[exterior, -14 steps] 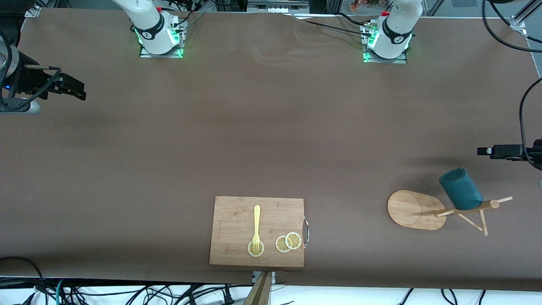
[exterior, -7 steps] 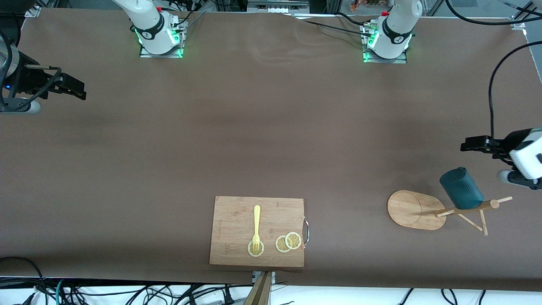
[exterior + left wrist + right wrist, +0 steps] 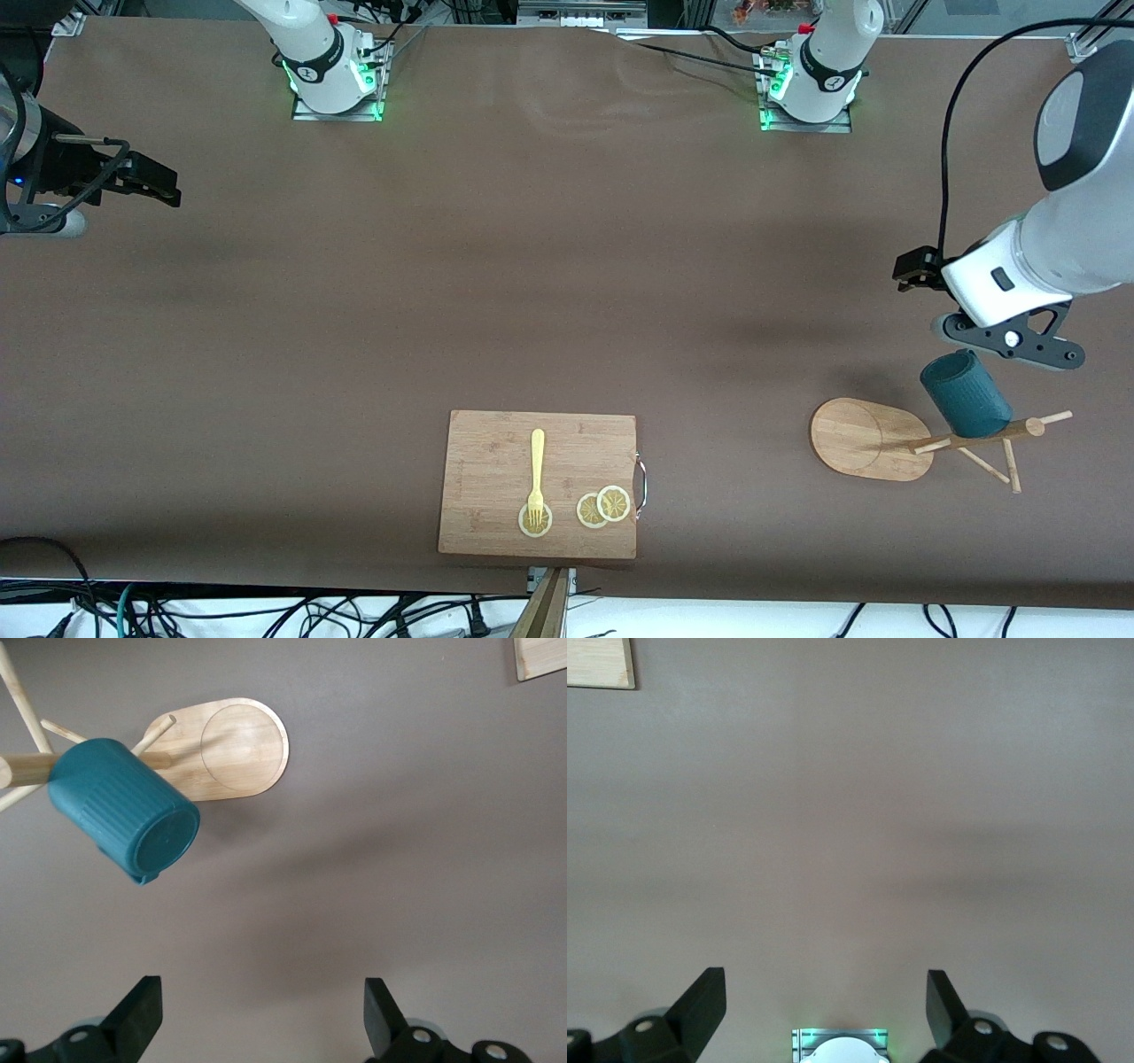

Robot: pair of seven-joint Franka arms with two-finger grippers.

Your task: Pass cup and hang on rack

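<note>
On the rack, toward the left arm's end of the table, we find the cup already hanging from an upper peg, mouth tilted down toward the pole and its flat bottom turned outward. Nothing is gripping the cup. The left gripper hangs in the air beside the rack, over bare table, with its fingers spread wide and holding nothing. The right gripper waits at the right arm's end of the table, well apart from the rack, likewise spread and holding nothing.

We judge the hanging step complete; the remaining hazards come from the left arm's closeness to the rack.

- Contact hazard: we see the arm's wrist bracket close to the cup in the front view. Any swing toward the rack could knock the cup off its peg.
- Tipping hazard: the rack is light, with thin pegs, and the cup loads one side of it. A nudge at the pole may topple it.
- Slip hazard: the peg is thin and we cannot tell how far the cup has slid onto it. Vibration could let it slide off.
</note>
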